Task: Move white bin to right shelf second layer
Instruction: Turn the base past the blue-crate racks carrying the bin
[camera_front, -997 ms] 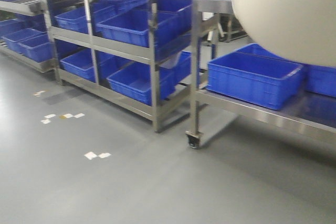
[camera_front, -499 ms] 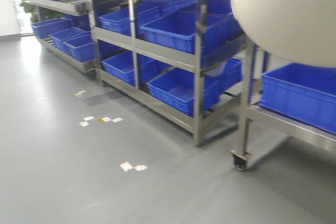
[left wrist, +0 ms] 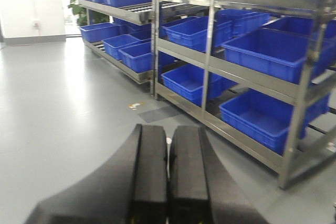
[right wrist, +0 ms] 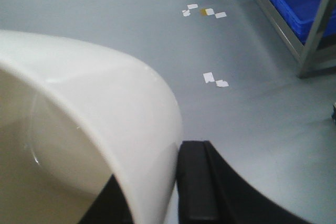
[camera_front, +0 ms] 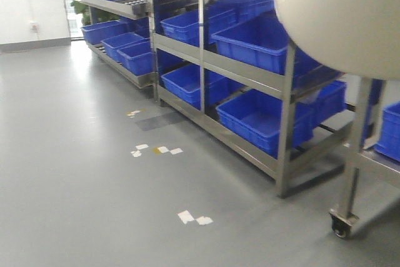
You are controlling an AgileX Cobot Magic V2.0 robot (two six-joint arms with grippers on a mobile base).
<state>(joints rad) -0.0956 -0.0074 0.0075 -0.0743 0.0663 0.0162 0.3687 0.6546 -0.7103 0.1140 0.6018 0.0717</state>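
Note:
The white bin [camera_front: 344, 17] fills the top right corner of the front view, held up in the air. In the right wrist view its cream rim and wall [right wrist: 105, 108] sit between my right gripper's black fingers [right wrist: 195, 182]: one finger is inside the bin and one outside. My right gripper [right wrist: 157, 166] is shut on that wall above the grey floor. My left gripper [left wrist: 168, 129] is shut, pads together and nothing between them. A steel level with roller tracks [left wrist: 144, 9] shows on the far rack. I cannot tell whether it is the right shelf second layer.
Steel racks [camera_front: 250, 73] holding several blue crates [camera_front: 259, 120] run along the right side. A wheeled steel frame [camera_front: 342, 223] stands at the lower right. White tape scraps [camera_front: 194, 219] mark the grey floor, and a white wall [camera_front: 31, 4] stands at the far left.
The front view has swung left: the racks and blue crates slid rightward in the frame, and the far wall came into sight. The white bin stays at the top right.

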